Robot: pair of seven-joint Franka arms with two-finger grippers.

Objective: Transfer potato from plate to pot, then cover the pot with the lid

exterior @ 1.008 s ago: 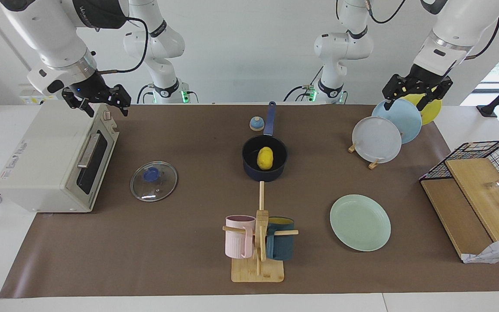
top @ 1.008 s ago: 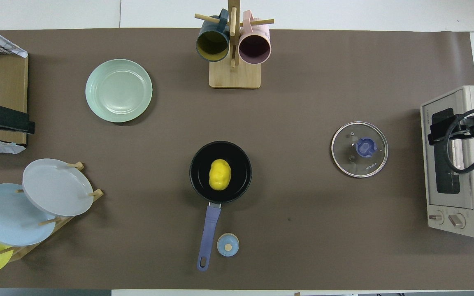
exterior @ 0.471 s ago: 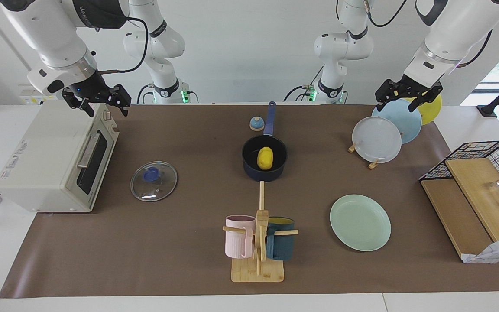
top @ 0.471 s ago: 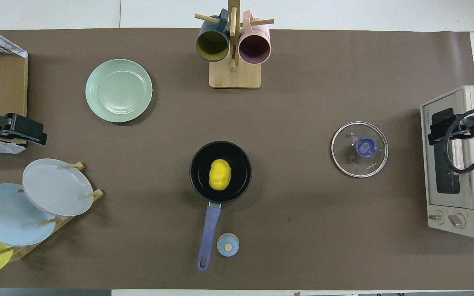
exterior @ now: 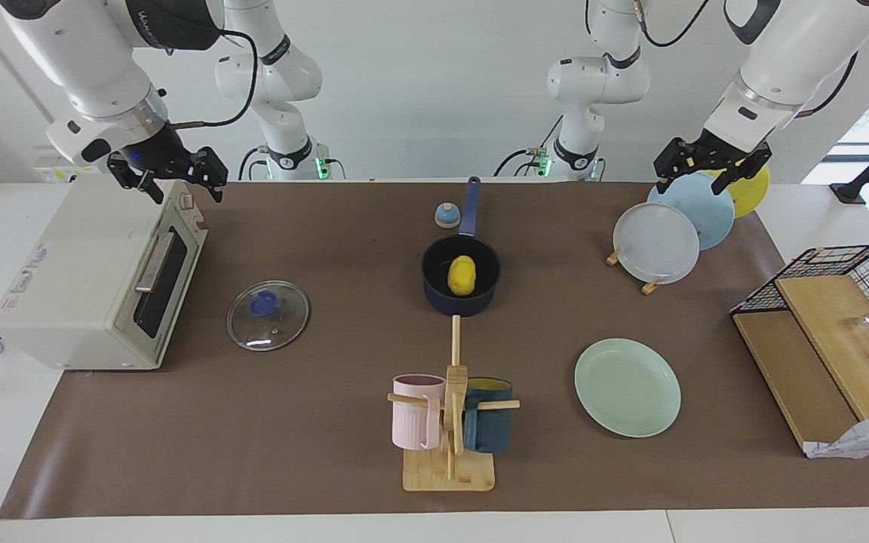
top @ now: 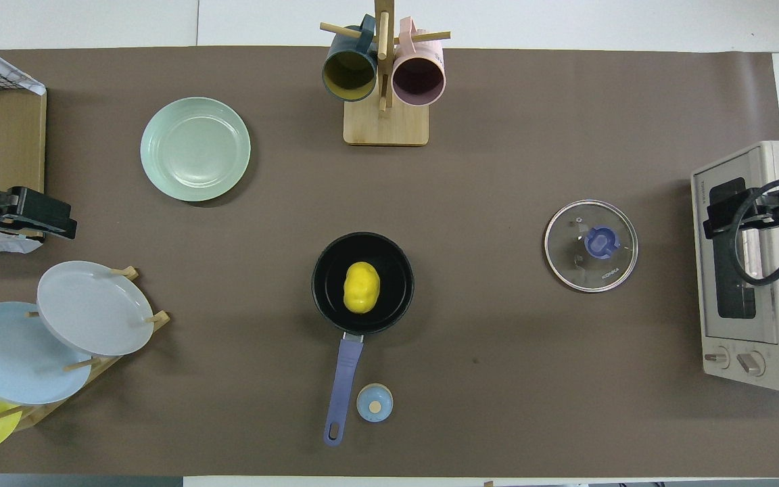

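Both raised and empty: left gripper (exterior: 711, 175) spread wide over the upright plates (exterior: 657, 241), right gripper (exterior: 170, 177) wide over the toaster oven (exterior: 87, 275). Potato (exterior: 462, 275) sitting in the pot (exterior: 434, 290); lid (exterior: 268, 315) flat on the mat, toward the right arm's end. Farthest out, mug tree with two mugs.

My table (exterior: 329, 452) wears matt brown paper; the lid (exterior: 268, 315) is glossy clear glass; the potato (exterior: 462, 275) looks smooth.

Facing camera looks high across; overhead steeply down; both share table (exterior: 329, 452)
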